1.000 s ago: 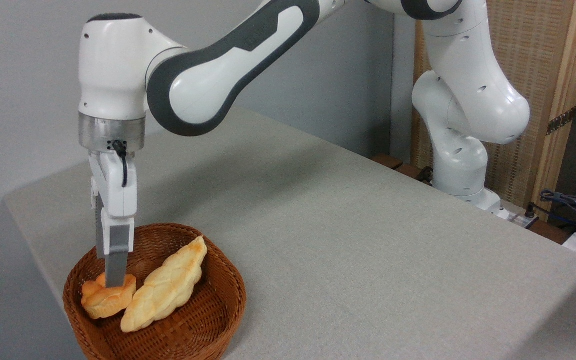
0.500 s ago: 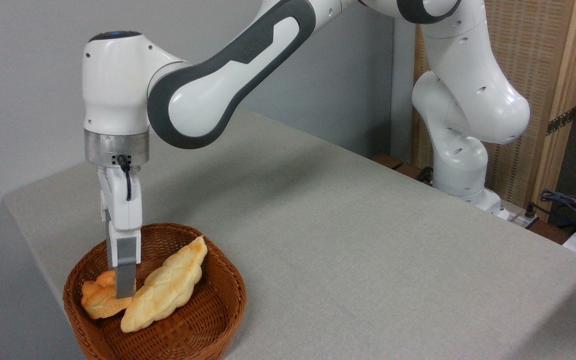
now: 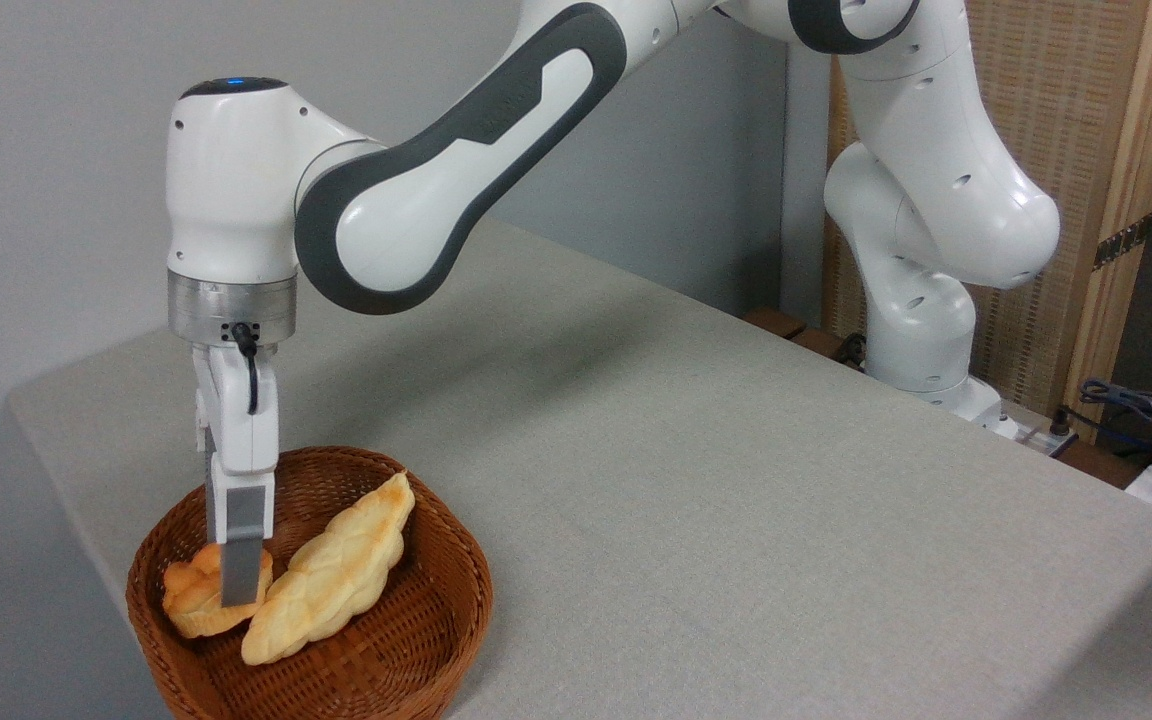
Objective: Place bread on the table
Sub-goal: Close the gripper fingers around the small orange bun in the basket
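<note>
Camera view, gripper (image 3: pixel 239 590) down on bread (image 3: pixel 198 600) (grip unclear), basket (image 3: pixel 406 650), table (image 3: pixel 736 500)

Bread (image 3: pixel 194 597) in basket (image 3: pixel 406 640), left of loaf (image 3: pixel 336 570)

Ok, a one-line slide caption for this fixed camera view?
Gripper lowered onto the small bun in the wicker basket, beside the long braided loaf, table bare.
</note>
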